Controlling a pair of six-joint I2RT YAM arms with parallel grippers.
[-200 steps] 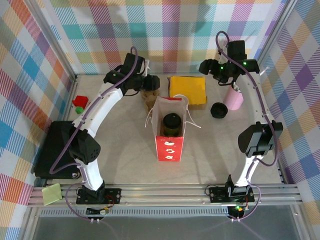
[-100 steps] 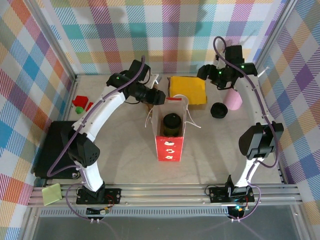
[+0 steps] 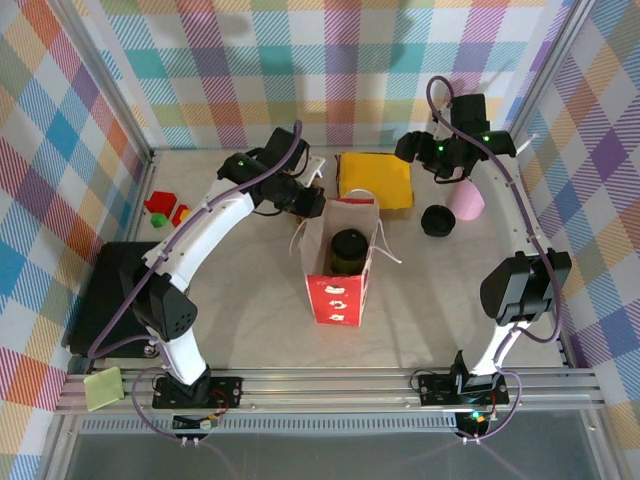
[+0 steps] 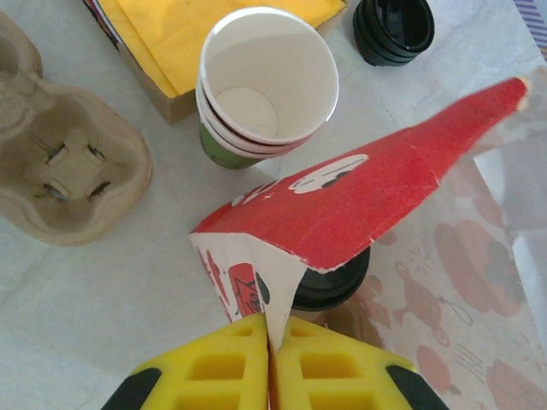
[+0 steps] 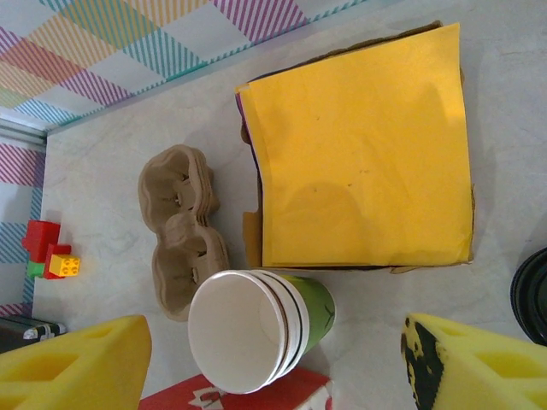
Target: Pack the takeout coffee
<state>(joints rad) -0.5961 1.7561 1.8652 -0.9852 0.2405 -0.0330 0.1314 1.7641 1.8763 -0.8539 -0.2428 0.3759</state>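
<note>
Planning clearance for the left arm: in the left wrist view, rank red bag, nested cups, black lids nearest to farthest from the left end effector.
1. Red bag: edge pinched in the left end effector, bottom centre.
2. Nested cups: upper centre.
3. Black lids: top right corner.

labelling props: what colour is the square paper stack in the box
The square paper stack is yellow; right wrist view.

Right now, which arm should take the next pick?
Right. The right gripper is open above the yellow paper stack and nested cups; the left gripper is shut on the rim of the red bag, so I'd leave it holding.
</note>
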